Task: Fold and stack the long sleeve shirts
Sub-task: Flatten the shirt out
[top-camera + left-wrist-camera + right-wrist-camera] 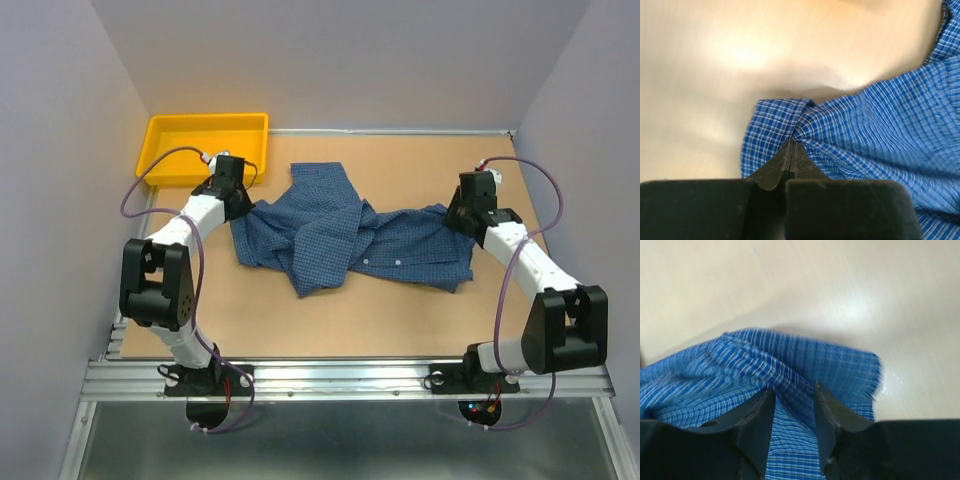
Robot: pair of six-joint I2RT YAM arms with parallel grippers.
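One blue small-check long sleeve shirt (350,235) lies crumpled across the middle of the table, with pale buttons showing near its front edge. My left gripper (240,200) is at the shirt's left edge. In the left wrist view it (791,142) is shut on a bunched bit of the shirt's hem (775,125), jaws pressed together. My right gripper (455,215) is at the shirt's right edge. In the right wrist view it (794,387) stands open, its jaws apart on either side of a raised fold of the shirt (790,360).
A yellow bin (205,135) stands at the back left, just behind my left gripper. Bare brown table (400,320) lies in front of the shirt. Grey walls close in the left, right and back sides.
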